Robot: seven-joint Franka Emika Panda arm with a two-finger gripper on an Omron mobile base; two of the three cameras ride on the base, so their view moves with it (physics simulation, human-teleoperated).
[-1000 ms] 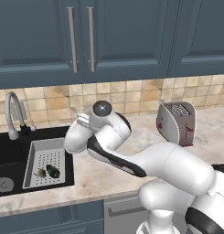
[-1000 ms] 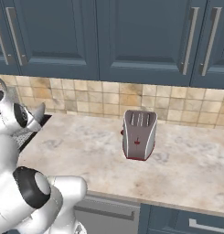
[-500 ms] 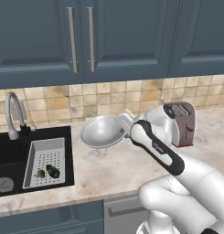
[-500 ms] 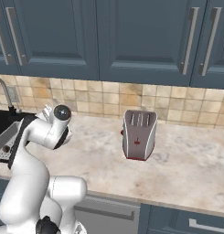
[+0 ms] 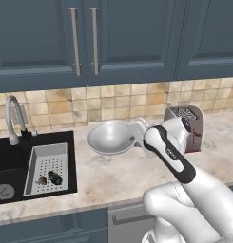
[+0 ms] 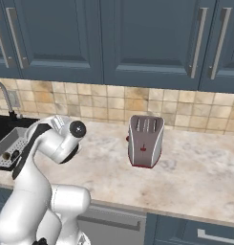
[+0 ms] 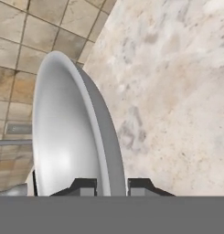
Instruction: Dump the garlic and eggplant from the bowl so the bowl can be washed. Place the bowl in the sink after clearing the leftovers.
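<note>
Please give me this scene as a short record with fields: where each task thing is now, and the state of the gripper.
bowl: empty, tipped on its side, held by its rim above the counter
gripper: shut on the bowl rim, one finger on each side
eggplant: lying in the tray
garlic: in the tray, left of the eggplant
tray: inside the sink, at its right side
toaster: on the counter, right of the arm

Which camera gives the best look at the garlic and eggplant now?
The left base view: the garlic and eggplant lie side by side in the grey perforated tray, distinct in colour and shape. The right base view catches them as two tiny lumps at the left edge.
</note>
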